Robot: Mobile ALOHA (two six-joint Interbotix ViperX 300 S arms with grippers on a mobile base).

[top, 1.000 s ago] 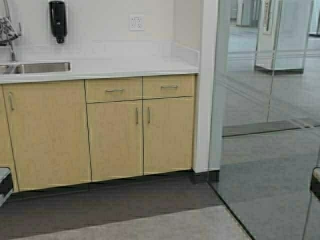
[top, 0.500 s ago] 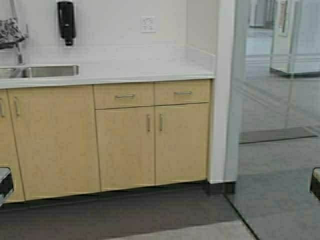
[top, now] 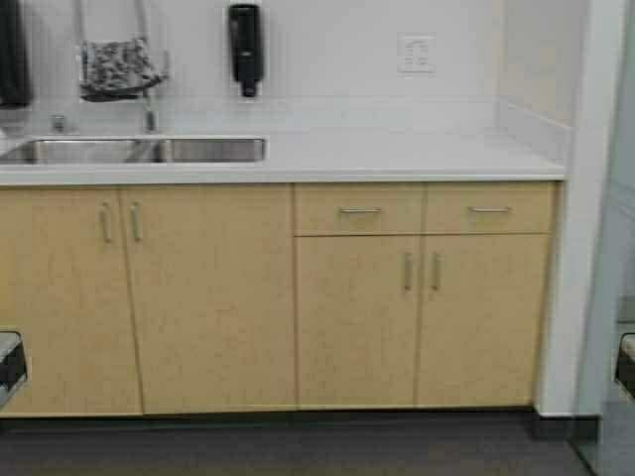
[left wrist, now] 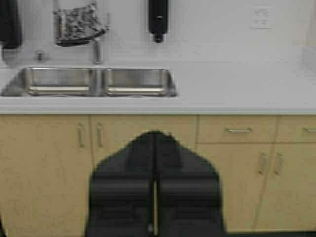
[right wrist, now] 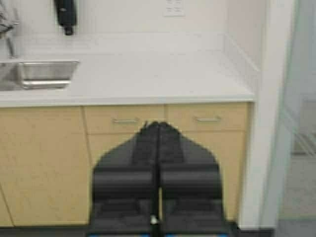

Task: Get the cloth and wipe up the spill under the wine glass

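The cloth, a black, grey and white printed towel, hangs over the faucet above the steel sink at the back left of the white counter; it also shows in the left wrist view. No wine glass or spill is in view. My left gripper is shut and empty, held low in front of the cabinet doors. My right gripper is shut and empty, facing the drawers. Only the edges of both arms show at the lower corners of the high view.
A black soap dispenser hangs on the wall right of the faucet. A wall outlet is further right. Yellow cabinets stand below the counter. A white post and glass wall bound the right side.
The robot has moved: its view has swung left, so the sink, faucet and cloth have come further into the high view and the glass wall has slid off the right. The arms have not moved.
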